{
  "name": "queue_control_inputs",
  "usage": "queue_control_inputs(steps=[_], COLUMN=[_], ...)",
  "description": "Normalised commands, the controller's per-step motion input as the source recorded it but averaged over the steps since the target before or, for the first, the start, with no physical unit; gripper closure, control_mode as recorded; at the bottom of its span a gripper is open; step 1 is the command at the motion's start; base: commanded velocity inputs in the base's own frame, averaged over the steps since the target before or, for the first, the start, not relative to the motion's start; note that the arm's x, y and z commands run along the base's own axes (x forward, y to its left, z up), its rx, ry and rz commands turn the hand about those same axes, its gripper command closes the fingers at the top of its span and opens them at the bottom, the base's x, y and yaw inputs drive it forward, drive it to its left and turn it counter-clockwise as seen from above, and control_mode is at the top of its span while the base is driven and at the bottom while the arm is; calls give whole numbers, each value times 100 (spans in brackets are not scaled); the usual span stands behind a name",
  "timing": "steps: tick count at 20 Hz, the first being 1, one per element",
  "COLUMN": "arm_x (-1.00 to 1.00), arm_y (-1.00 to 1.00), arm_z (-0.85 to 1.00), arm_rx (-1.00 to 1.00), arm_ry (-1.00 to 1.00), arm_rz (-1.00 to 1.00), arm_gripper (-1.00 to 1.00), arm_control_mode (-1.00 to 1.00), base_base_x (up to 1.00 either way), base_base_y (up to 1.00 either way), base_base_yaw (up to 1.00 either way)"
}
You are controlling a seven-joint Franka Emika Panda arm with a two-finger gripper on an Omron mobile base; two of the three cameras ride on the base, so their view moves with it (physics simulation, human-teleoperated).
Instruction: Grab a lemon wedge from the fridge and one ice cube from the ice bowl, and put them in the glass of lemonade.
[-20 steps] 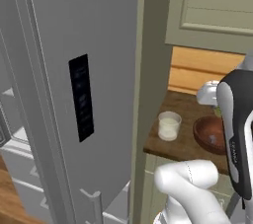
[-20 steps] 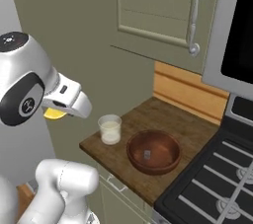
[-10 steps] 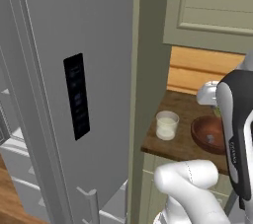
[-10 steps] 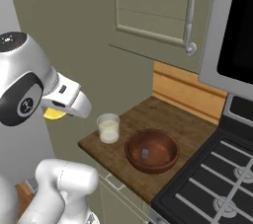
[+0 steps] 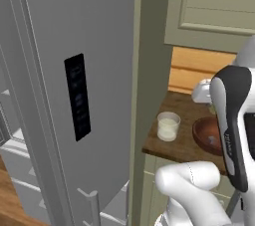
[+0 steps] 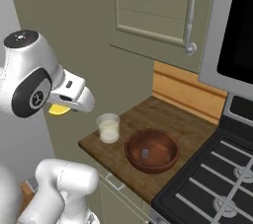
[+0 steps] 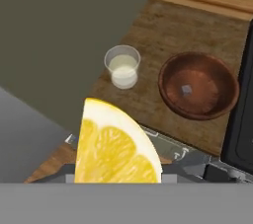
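Claw [image 6: 62, 108] is clenched on the lemon wedge [image 7: 114, 145], holding it up in the air left of the table [image 6: 173, 124], next to the fridge [image 5: 74, 70]. The glass [image 6: 108, 128] sits at the table's left edge, well below and right of the wedge. The bowl [image 6: 151, 150] is just right of the glass, with an ice cube [image 6: 144, 153] inside.

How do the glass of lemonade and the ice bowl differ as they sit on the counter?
The glass of lemonade is clear, narrow and upright; the ice bowl is reddish-brown, opaque, wider and shallower. The glass holds pale liquid partway up, while the bowl holds one small ice cube. The glass stands nearer the counter's fridge-side end. Both are round and rest apart on the wooden counter.
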Motion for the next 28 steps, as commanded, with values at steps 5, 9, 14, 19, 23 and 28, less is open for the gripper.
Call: queue_control_inputs(steps=[5, 9, 14, 19, 23, 28], arm_x=[100, 100, 54, 16, 48, 76], arm_y=[8, 4, 0, -5, -6, -11], arm_z=[-70, -98, -97, -51, -18, -2], arm_rx=[3, -1, -1, 0, 0, 0], arm_ry=[24, 29, 14, 0, 0, 0], arm_rz=[20, 19, 9, 1, 0, 3], arm_gripper=[100, 100, 100, 100, 100, 100], arm_control_mode=[-100, -100, -100, -100, -100, -100], base_base_x=[0, 0, 0, 0, 0, 0], base_base_y=[0, 0, 0, 0, 0, 0], base_base_yaw=[0, 0, 0, 0, 0, 0])
